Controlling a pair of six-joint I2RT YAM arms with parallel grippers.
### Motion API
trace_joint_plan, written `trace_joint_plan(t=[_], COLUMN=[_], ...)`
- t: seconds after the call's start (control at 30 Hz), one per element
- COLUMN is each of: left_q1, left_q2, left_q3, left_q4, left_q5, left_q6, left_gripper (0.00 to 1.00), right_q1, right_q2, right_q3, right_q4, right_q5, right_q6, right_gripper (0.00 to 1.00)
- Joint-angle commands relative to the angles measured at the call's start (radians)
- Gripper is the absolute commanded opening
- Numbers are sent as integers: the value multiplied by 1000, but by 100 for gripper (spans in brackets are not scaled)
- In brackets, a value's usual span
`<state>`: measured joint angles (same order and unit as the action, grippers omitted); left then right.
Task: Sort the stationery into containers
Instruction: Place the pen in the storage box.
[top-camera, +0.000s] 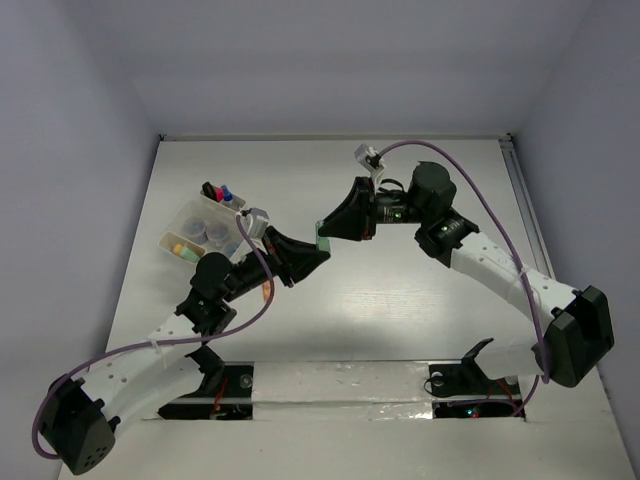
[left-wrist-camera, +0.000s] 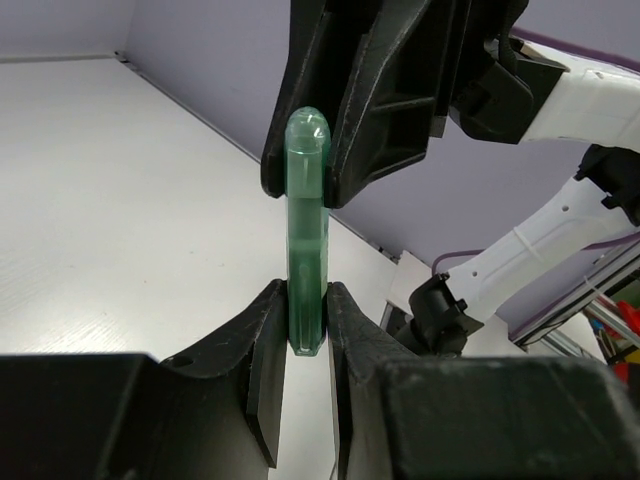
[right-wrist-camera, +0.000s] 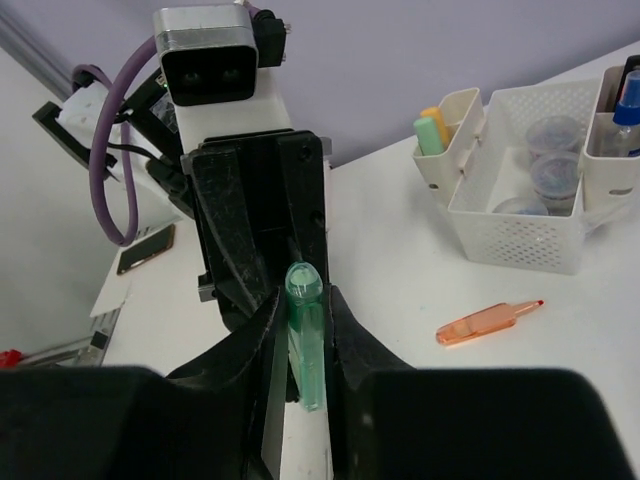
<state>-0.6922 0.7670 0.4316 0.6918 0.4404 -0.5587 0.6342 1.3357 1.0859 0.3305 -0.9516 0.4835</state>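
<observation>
Green tube: a stubby translucent green tube, held up off the table near its middle, between the two arms
Left gripper: fingers clamped on the flat end of the green tube
Right gripper: fingers pressed against the rounded cap end, so both arms hold the tube at once
Step in hand: probably a handover; which way it goes cannot be told
Containers: white bins clustered at the far left of the table
Already sorted: pale green highlighter and orange highlighter upright in a narrow bin, round clear jars in the perforated bin, blue-capped marker in the next
Left to do: the orange piece lies loose on the table near the bins; the green tube needs binning
Progress: seemingly well along
</observation>
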Motion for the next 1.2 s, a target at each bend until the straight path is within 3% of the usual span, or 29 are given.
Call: trace_joint_plan(t=[0.0,0.1,0.23,0.27,0.3,0.33,0.37,0.47,0.53,0.6,0.77,0.93,1.17], left_q1=[10,10,10,10,10,10,10,10,10,10,10,10,10], left_q2=[-8,-9,-34,-60,-76,-95,-138,-239,-312,-362,-474,-488,-382], left_q3=[-4,-7,4,19,30,47,80,150,206,242,378,475,535], left_q4=[80,74,-19,-53,-92,-141,-243,-438,-570,-652,-842,-868,-764], left_q5=[4,-9,-92,-112,-135,-185,-210,-325,-414,-489,-722,-893,-882], left_q6=[-1,0,11,16,35,48,62,101,118,132,201,270,368], left_gripper=[0,0,2,10,29,39,57,74,93,99,99,99,99], right_q1=[-5,-5,-5,-5,-5,-5,-5,-5,-5,-5,51,120,232], right_q2=[0,2,5,6,11,17,23,68,114,150,302,468,772], right_q3=[34,26,28,29,32,43,52,101,140,163,259,445,797], right_q4=[59,73,87,90,91,94,93,93,116,151,216,239,252], right_q5=[-7,-1,28,39,56,65,80,100,108,100,100,129,212], right_q6=[3,20,32,33,33,35,35,38,59,78,96,110,118], right_gripper=[16,1,0,0,0,0,0,0,0,0,0,0,0])
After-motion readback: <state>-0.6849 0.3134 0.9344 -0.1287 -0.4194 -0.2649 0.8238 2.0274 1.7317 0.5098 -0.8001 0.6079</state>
